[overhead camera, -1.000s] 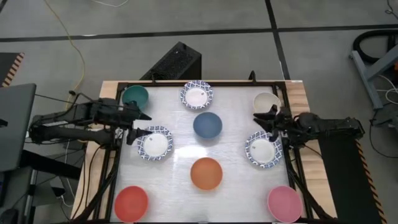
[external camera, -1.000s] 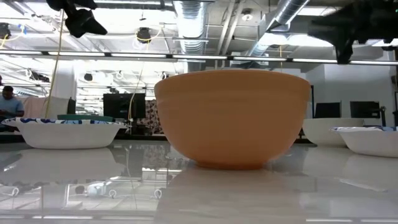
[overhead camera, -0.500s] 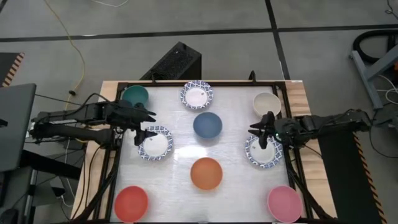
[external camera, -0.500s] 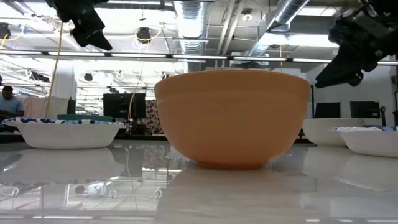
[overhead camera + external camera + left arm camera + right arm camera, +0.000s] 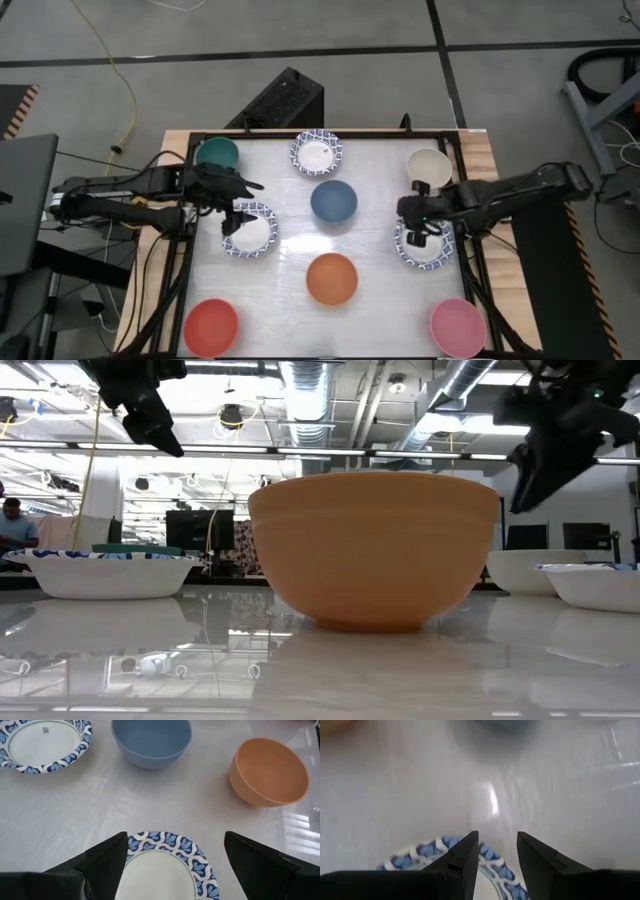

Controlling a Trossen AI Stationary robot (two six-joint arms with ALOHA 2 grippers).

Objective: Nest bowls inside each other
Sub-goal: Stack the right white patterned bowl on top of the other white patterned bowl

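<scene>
White table (image 5: 375, 245) — nine bowls (image 5: 332, 279)

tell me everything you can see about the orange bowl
The orange bowl is a small, deep, round bowl, plain matte orange inside and out, ceramic or plastic by its look, with faint horizontal ridges on its outer wall in the low view. It stands upright and empty on the white table, near the middle toward the front edge, in front of the blue bowl. It narrows to a small foot. No other bowl touches it, nothing is nested in it, and neither gripper is at it.
</scene>
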